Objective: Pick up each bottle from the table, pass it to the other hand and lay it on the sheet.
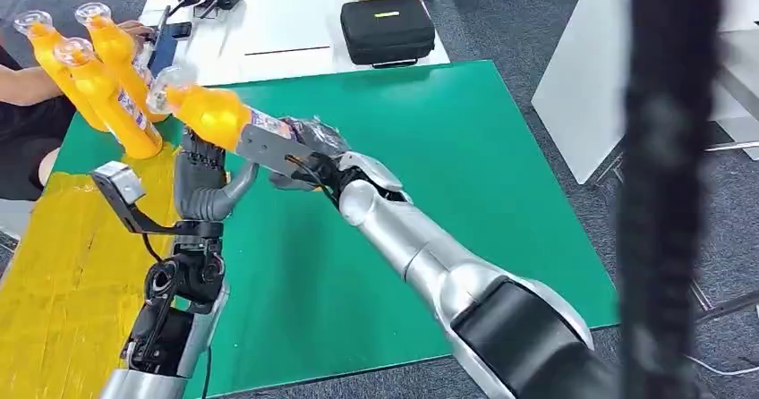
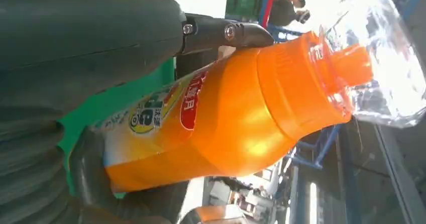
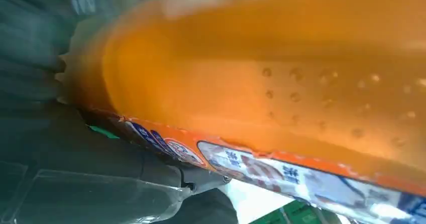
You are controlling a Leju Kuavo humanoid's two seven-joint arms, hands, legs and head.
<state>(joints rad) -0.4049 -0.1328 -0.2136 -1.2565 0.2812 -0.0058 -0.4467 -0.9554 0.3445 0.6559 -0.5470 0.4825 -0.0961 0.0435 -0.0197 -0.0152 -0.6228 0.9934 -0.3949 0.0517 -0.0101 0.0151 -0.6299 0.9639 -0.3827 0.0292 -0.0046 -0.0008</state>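
Bottle (image 1: 215, 117) gripped at base by right robot hand (image 1: 309, 153), held tilted above counter (image 1: 465, 148); left robot hand (image 1: 204, 180) spread underneath, holding nothing. Risked drop if released before left closed.

Even, bright indoor light fills the head view, with soft shadows under the arms on the green worktop (image 1: 465, 148). A dark blurred band crosses its right side. The left wrist view shows blown-out glare on the bottle's clear cap (image 2: 387, 58). The right wrist view is smeared and out of focus.

Silver arms (image 1: 421, 256) with black cuffs — dark grey hands (image 1: 201, 180), exposed black cables.
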